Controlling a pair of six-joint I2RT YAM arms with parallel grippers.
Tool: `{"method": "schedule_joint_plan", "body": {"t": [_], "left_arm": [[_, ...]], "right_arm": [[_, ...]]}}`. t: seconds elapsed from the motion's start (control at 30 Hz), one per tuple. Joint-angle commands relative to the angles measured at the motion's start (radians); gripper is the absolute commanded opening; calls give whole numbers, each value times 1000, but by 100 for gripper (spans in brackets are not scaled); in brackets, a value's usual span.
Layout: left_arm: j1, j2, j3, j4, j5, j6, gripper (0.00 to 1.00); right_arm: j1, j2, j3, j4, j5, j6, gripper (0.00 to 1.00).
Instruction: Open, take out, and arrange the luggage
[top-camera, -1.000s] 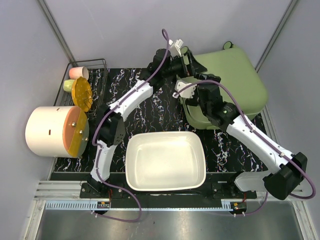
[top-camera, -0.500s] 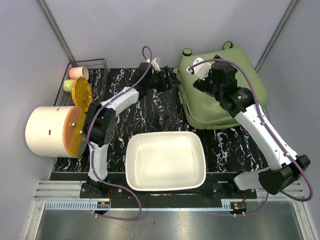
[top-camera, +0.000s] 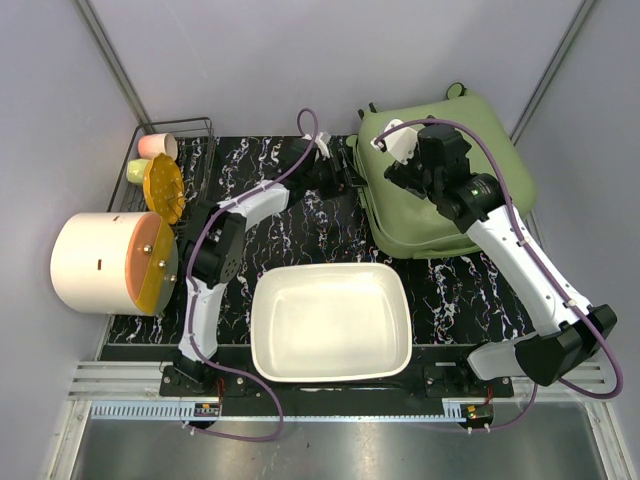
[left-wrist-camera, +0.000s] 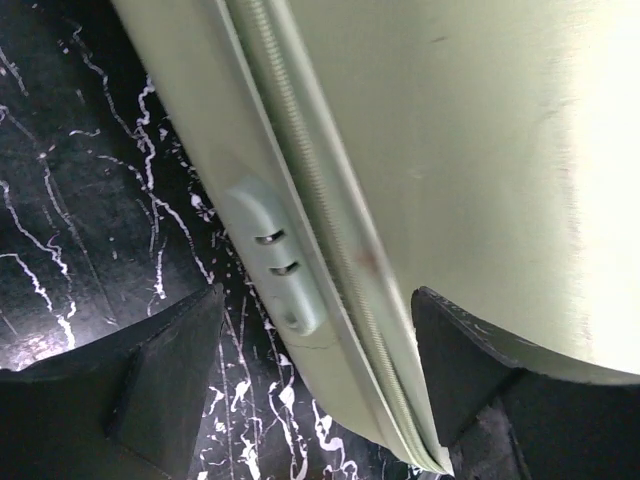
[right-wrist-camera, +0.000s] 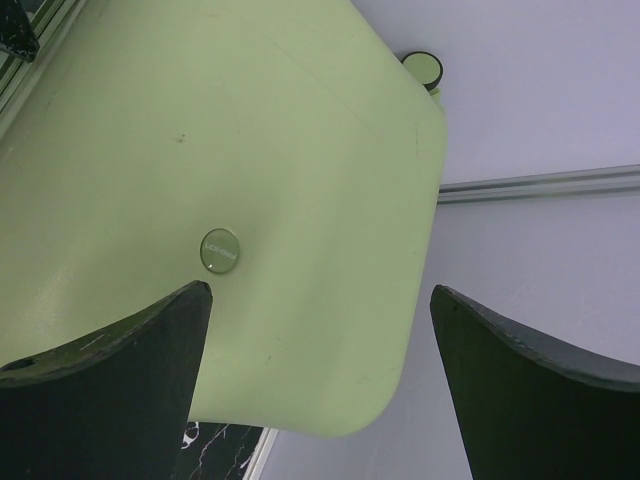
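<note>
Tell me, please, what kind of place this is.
Probably a robot test cell, not a home: bare grey walls, two arms bolted to a metal rail, and props like the luggage and white bin.

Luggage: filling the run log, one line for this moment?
luggage: lid down | left pincer: open, at zipper edge | right pincer: open, over lid

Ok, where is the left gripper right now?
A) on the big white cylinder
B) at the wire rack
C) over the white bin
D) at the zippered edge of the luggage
D: in the left wrist view the left gripper is open, with the zipper on the luggage edge framed between its fingers.
</note>
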Motion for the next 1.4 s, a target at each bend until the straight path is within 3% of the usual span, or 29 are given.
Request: {"method": "schedule_joint_plan", "body": {"t": [0.0, 0.47, 0.73, 0.83, 0.97, 1.13, 1.37], "left_arm": [[3, 17, 15, 24, -22, -11, 79], [-17, 78, 66, 9, -35, 12, 77], [-36, 126, 110, -89, -107, 61, 78], [-46, 144, 139, -120, -124, 86, 81], [-66, 173, 188, -77, -56, 106, 98], [-86, 173, 262, -16, -26, 109, 99], [-106, 82, 333, -65, -41, 126, 99]], "right_arm": [[1, -17, 27, 13, -4, 14, 100], [1, -26, 5, 13, -7, 11, 100], [1, -26, 4, 11, -15, 14, 100], [1, -20, 8, 5, -29, 19, 100], [1, -14, 21, -10, -59, 31, 99], [3, -23, 31, -40, -127, 65, 100], [3, -38, 28, -46, -157, 85, 100]]}}
